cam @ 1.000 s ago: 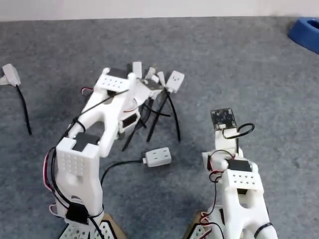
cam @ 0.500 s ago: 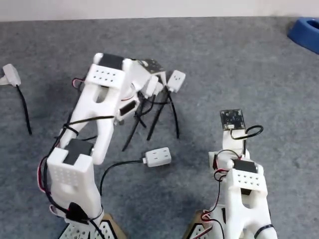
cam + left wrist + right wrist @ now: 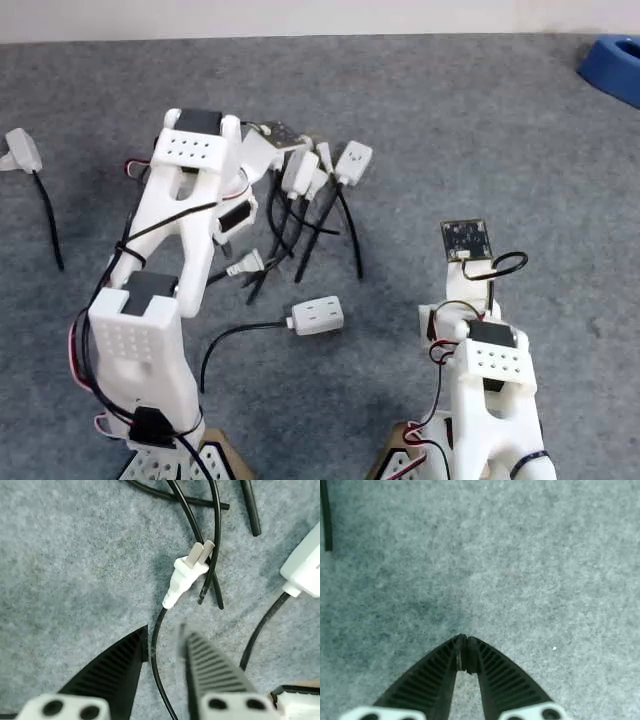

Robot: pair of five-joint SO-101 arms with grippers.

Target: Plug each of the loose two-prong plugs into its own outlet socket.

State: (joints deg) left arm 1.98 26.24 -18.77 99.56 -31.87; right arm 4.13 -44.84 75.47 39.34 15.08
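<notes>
Grey carpet (image 3: 500, 120) carries a white outlet block (image 3: 318, 315) between the two arms; a loose two-prong plug (image 3: 187, 575) lies flat near that block, on the left arm's side; its black cord (image 3: 154, 650) runs under the slightly parted jaws of the left gripper (image 3: 165, 632), which grips nothing; more white sockets (image 3: 350, 160) cluster beyond the block, away from the arm bases; the right gripper (image 3: 466, 652), pressed closed and empty, hangs over bare carpet on the block's other side.
</notes>
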